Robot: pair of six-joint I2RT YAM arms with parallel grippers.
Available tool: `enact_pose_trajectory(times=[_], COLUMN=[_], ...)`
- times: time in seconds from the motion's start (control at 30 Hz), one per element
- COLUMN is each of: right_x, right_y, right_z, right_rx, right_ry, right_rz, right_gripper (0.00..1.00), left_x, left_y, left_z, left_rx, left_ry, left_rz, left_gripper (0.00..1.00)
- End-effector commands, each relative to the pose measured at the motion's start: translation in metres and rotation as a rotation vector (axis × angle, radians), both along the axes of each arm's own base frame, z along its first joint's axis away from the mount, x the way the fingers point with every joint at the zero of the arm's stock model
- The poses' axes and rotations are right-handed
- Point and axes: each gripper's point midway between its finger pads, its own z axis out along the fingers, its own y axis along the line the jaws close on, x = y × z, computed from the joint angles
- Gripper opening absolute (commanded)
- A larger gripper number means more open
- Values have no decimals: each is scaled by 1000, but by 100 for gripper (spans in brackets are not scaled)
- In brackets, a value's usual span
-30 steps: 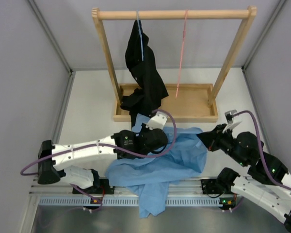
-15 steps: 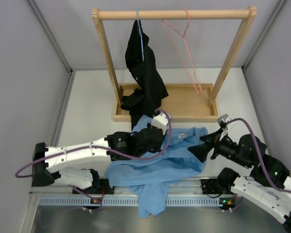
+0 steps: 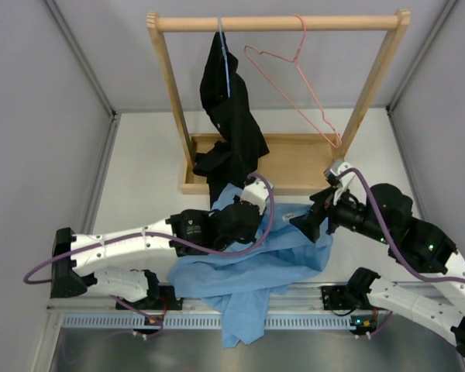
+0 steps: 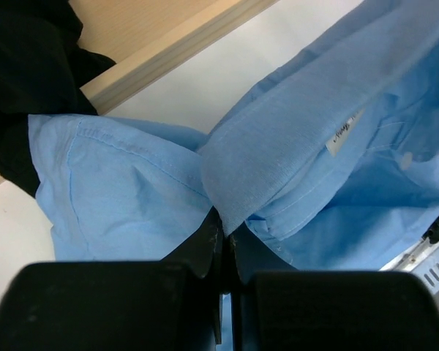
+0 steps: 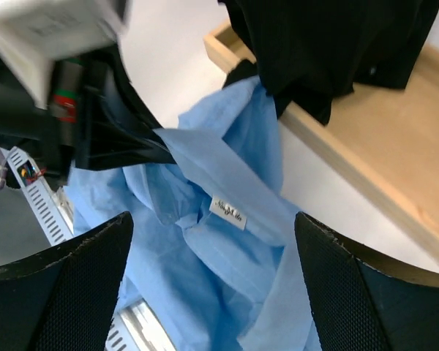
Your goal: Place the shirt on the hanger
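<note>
Where the shirt (image 3: 248, 263) lies: crumpled on the worktop (image 3: 147, 170) just in front of the wooden rack (image 3: 279, 23), one edge touching the rack's base tray, its hem spilling off the worktop edge farthest from the rack.
Neck label (image 5: 228, 213): white, showing on the collar band.
Hanger (image 3: 294, 85): pink wire, hooked on the rack's top bar right of the middle, hanging tilted, its lower corner near the rack's right post.
Left gripper (image 4: 223, 241): closed, pinching a fold of the shirt at the collar.
Right gripper (image 3: 307, 226): spread wide, holding nothing, over the collar on the rack's near side.
Black garment (image 3: 229, 116): draped from a pale blue hanger (image 3: 225, 62) on the rack's left half.
</note>
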Motion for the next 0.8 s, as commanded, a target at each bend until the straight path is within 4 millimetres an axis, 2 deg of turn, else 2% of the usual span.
enact_pose_trajectory(times=[0.0,0.13,0.3,0.37,0.43,0.6,0.63,0.67,0.73,0.77], right_x=[-4,-3,-1,-6,2,18,26,32,39,41], right_y=[6,14,31,38,43,55,57,57,59,62], right_z=[32,32,37,33,19,-15,-14,-14,-20,-17], right_rx=[-19,-70,-59,-55,-83,-148,-139,-133,-127,-107], right_ry=[-114,-161,-253,-264,-243,-166,-171,-173,-171,-186], right_rz=[102,176,268,330,320,305,269,237,203,200], right_gripper=[87,86,91,91,91,83,81,74,70,63], left_x=[8,8,8,7,5,2,1,1,-2,-2], left_y=[8,7,8,8,9,10,10,9,9,8], left_z=[22,26,28,30,30,35,36,38,39,41], left_rx=[-34,-37,-41,-47,-48,-65,-69,-74,-84,-86], left_ry=[-39,-45,-50,-49,-47,-44,-44,-43,-37,-38], left_rz=[52,49,46,37,29,10,5,1,-12,-14], left_gripper=[0,0,0,0,0,0,0,0,0,0])
